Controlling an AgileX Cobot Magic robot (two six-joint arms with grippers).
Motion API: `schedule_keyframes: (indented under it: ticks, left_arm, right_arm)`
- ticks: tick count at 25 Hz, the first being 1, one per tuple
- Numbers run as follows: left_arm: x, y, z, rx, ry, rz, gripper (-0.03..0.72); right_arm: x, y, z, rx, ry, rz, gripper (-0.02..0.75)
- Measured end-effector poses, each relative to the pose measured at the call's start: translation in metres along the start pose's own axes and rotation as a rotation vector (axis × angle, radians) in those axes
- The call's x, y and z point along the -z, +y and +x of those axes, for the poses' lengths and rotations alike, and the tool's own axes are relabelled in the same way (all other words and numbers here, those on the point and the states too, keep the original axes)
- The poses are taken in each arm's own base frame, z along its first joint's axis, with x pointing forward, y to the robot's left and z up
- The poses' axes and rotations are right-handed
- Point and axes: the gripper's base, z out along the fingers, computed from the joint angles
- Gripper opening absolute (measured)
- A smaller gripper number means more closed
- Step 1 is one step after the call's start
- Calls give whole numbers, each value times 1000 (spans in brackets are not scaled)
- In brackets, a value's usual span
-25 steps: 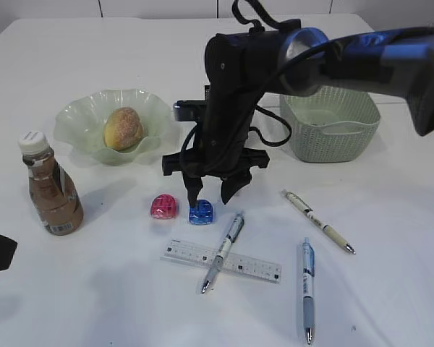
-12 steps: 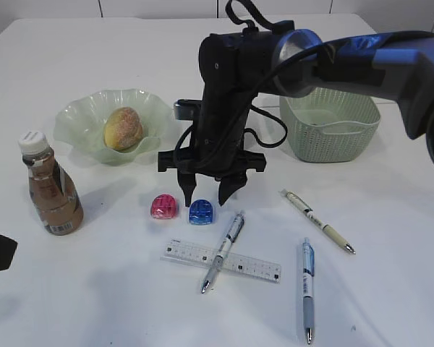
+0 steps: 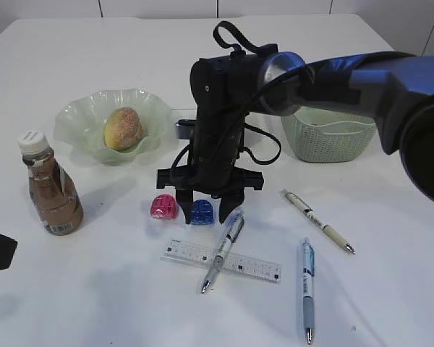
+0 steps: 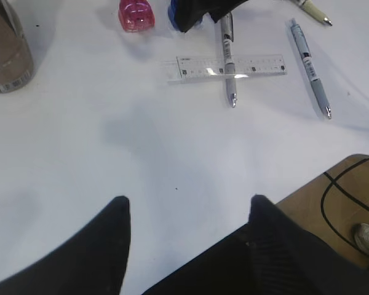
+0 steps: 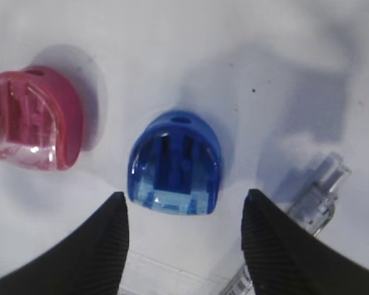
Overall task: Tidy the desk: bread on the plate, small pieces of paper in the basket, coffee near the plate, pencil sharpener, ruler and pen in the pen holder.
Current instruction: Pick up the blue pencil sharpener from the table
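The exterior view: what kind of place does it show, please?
Probably a staged desk for a tidying test: a white table with a ruler, pens and pencil sharpeners, plus a bread roll on a plate.

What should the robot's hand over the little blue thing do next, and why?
Probably close. The right hand is open, with one finger on each side of the blue pencil sharpener, low over the table. Squeezing shut should grip it; it isn't held yet.
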Motion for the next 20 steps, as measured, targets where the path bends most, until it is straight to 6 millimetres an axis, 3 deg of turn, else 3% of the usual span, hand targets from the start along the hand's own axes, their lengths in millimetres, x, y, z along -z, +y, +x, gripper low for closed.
schedule_keyframes:
  ticks: [20]
  left_arm:
    - [0,0,0,0,0,0,428]
  right_arm:
    - [0,4,-2,-57,-43,-16,461]
